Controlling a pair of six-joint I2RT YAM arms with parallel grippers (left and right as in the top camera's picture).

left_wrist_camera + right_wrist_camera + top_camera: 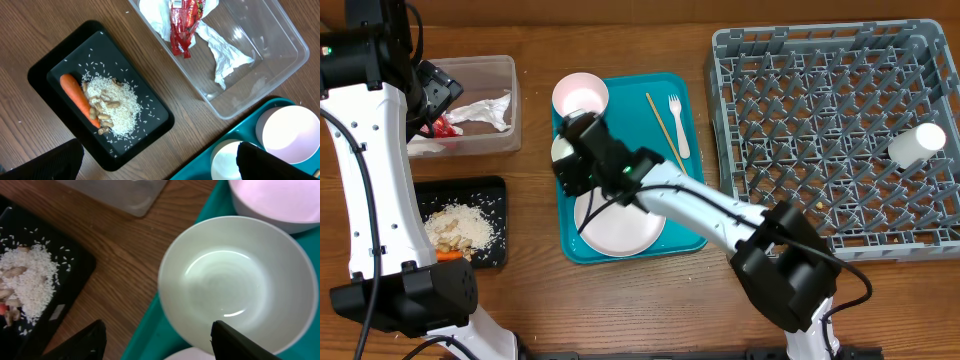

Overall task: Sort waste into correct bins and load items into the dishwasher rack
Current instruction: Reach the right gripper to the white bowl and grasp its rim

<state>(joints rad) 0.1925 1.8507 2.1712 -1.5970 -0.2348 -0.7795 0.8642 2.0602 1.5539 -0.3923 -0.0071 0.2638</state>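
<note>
**As the Bowl Was Straddled: Where a Slip Could Be Made**

While the rim of a small white bowl (pixel 235 285) was bracketed by the right gripper (pixel 159 330), its jaws were seen spread wide. One finger was placed over the bowl's hollow and the other outside it, with nothing yet clamped. The bowl was found on the teal tray (pixel 630 110), close to its left edge, with the large plate (pixel 620 225) just on the near side and a second bowl (pixel 581 96) just beyond.

A pinch on such glossy, curved ware could be judged risky. If the rim were caught too shallowly, the bowl might be tipped, dropped onto the plate, or knocked against its neighbour.

The fork (pixel 678 125) and wooden stick (pixel 665 132) were seen lying on the tray's right side. The left gripper (pixel 160 156) was held open and empty near the clear tub. A clash of arms might be caused if both were brought over the teal tray together.

A carrot (pixel 77 95) and rice-like scraps (pixel 112 105) were seen in the black tray, and a napkin (pixel 480 110) and red wrapper (pixel 185 22) in the clear tub (pixel 280 60). Farther off, a white cup (pixel 917 142) was seen lying in the grey rack (pixel 820 60).

Everything was borne by a brown wood-grain table (pixel 620 300). Nothing of the room beyond it was shown.
</note>
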